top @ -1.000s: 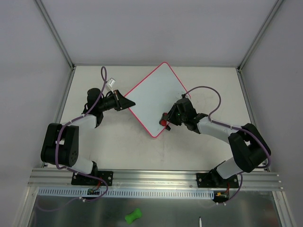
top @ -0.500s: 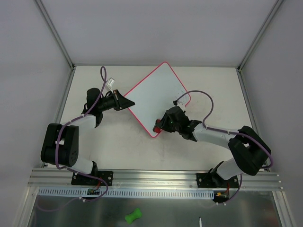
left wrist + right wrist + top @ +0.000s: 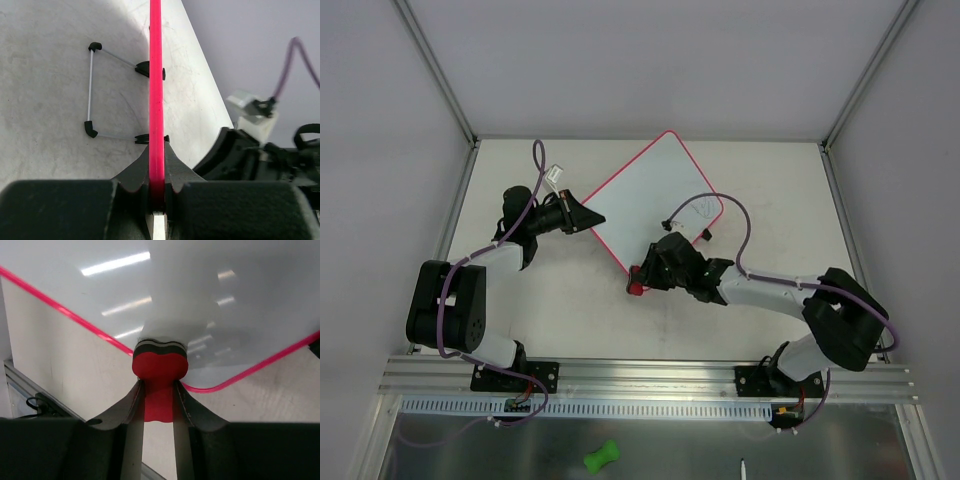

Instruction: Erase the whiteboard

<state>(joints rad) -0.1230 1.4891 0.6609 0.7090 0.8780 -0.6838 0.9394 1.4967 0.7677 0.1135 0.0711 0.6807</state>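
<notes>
The whiteboard [image 3: 650,200], white with a thin red-pink frame, lies as a diamond in mid-table. Faint pen marks [image 3: 694,207] show near its right corner, with two small black clips [image 3: 704,236] on the lower right edge. My left gripper [image 3: 583,215] is shut on the board's left edge; in the left wrist view the pink frame [image 3: 156,75] runs between the jaws of the left gripper [image 3: 156,152]. My right gripper [image 3: 650,274] is shut on the small red eraser [image 3: 637,284] at the board's near corner. In the right wrist view the right gripper [image 3: 159,386] presses the eraser [image 3: 160,365] onto the board [image 3: 210,300].
The board's wire stand [image 3: 91,85] with black ends shows beside the frame in the left wrist view. A metal rail [image 3: 650,375] runs along the near table edge. Beyond it lie a green bone-shaped object [image 3: 602,456] and a white pen [image 3: 744,470]. Grey walls enclose the table.
My right gripper has slid the eraser down and left across the board to its near corner, uncovering the pen marks near the right corner. The left arm has not moved.
</notes>
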